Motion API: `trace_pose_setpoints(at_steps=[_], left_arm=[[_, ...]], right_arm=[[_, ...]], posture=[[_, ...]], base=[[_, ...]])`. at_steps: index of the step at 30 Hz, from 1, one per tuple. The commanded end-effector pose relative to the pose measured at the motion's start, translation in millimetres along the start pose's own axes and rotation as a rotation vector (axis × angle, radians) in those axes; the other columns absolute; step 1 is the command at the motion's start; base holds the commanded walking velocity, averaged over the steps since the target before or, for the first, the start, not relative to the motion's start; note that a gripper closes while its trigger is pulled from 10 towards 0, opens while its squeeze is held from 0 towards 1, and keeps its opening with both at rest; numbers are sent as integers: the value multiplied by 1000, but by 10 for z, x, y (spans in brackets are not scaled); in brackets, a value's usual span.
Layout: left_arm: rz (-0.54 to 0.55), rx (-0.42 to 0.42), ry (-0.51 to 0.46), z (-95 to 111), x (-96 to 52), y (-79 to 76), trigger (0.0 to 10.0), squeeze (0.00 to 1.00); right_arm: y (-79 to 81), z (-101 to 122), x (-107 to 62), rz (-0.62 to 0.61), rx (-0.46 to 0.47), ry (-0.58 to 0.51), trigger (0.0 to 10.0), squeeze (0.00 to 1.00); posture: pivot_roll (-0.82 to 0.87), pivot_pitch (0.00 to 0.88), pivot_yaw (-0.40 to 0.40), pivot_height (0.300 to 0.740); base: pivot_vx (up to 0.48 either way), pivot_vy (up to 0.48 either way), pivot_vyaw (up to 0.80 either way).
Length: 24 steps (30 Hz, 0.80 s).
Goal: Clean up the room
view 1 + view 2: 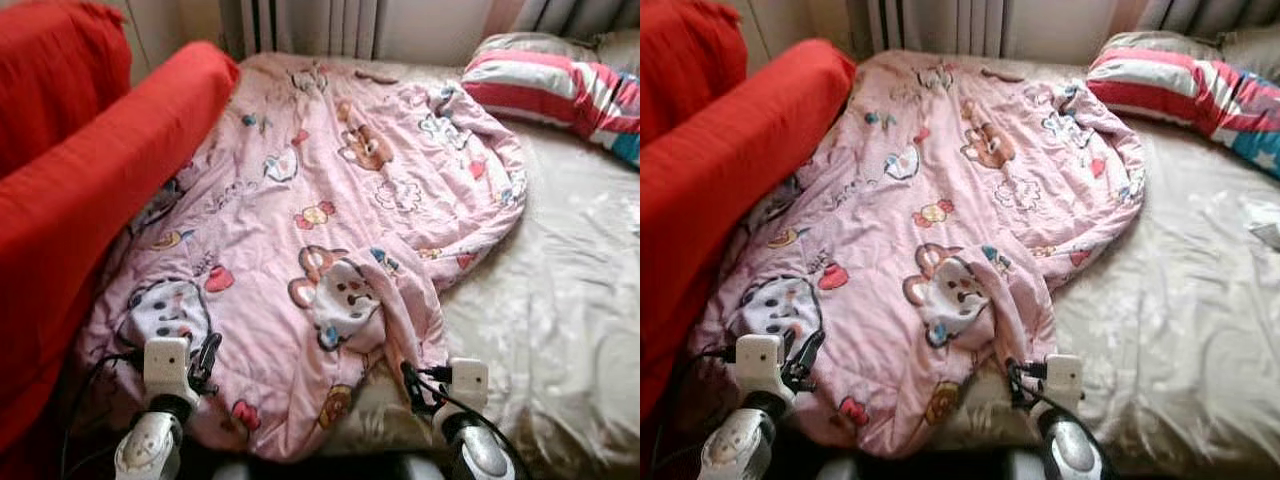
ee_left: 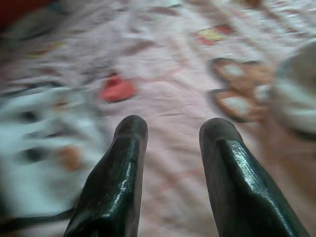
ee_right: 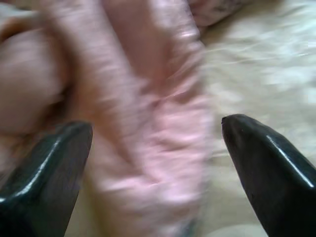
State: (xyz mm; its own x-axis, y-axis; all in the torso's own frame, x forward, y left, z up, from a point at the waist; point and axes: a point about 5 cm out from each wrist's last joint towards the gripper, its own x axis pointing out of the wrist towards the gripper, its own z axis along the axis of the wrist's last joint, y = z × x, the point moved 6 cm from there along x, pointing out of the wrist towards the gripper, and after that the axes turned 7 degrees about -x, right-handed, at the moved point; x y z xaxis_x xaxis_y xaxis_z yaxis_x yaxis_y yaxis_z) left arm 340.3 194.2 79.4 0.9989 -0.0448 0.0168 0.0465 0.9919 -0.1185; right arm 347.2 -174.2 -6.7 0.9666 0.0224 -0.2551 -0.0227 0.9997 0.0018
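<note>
Pink cartoon-print blanket [image 1: 320,230] lies rumpled across the bed [image 1: 570,300], against a red sofa [image 1: 90,190]; striped pillow [image 1: 560,85] at the head. Left pincer [image 2: 170,133] hovers slightly parted above the blanket, empty. Right pincer [image 3: 155,131] gapes wide astride a blanket fold.

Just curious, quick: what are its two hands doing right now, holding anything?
Left gripper: open, empty, over the pink blanket.
Right gripper: open, fingers either side of a blanket fold, not closed on it.
</note>
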Motion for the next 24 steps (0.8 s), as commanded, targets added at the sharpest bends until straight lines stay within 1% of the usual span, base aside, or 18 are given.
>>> trace_pose_setpoints(at_steps=[1, 19, 20, 21, 24], left_arm=[[18, 7, 23, -46, -36, 75, 10000, 0], [18, 7, 23, -46, -36, 75, 10000, 0], [3, 7, 24, -43, -33, 31, 10000, 0], [-16, 6, 26, -38, -32, -23, 10000, 0], [-22, 6, 25, -30, -39, -35, 10000, 0]], right_arm=[[14, -95, -38, -4, 14, 28, 10000, 0], [14, -95, -38, -4, 14, 28, 10000, 0], [117, -160, -25, 52, -2, 75, 10000, 318], [272, -237, -14, 137, -24, 138, 10000, 984], [387, -251, -2, 199, -32, 163, 10000, 1000]], posture=[[8, 219, -28, 600], [8, 219, -28, 600], [19, 241, -22, 600], [22, 242, -21, 600], [30, 245, -18, 600]], base=[[292, 0, 0], [292, 0, 0], [0, 0, 0], [0, 0, 0], [0, 0, 0]])
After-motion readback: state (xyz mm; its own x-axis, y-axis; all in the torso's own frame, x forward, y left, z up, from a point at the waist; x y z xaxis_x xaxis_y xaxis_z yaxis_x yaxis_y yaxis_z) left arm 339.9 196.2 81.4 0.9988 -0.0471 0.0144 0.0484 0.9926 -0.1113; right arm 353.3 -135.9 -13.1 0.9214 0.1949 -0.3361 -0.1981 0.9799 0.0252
